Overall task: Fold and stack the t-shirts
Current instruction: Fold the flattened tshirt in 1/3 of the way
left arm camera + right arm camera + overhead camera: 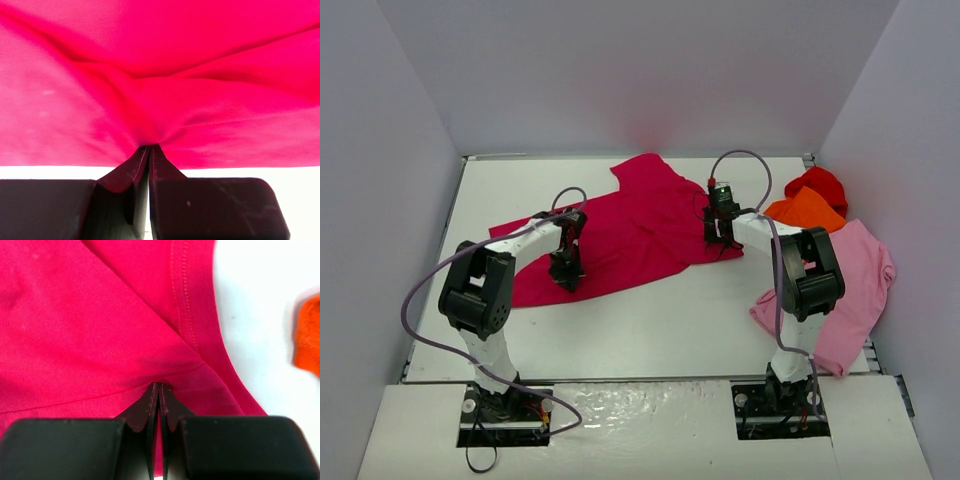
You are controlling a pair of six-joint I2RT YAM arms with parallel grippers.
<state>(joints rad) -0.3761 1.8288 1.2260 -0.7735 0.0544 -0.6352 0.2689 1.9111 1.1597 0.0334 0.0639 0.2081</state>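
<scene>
The large crimson t-shirt point(630, 225) lies spread across the middle of the table. My left gripper point(567, 272) is shut on its near left edge; in the left wrist view the cloth point(160, 80) puckers into the closed fingertips point(149, 148). My right gripper point(723, 240) is shut on its right side near a sleeve hem; the right wrist view shows the cloth point(100, 330) pinched at the fingertips point(159, 386). The light pink t-shirt point(855, 285), the orange t-shirt point(807, 210) and the bright red t-shirt point(817, 183) lie crumpled at the right.
White walls enclose the table point(650, 320) on the left, back and right. The orange shirt's edge shows at the right of the right wrist view point(307, 335). Cables loop over both arms.
</scene>
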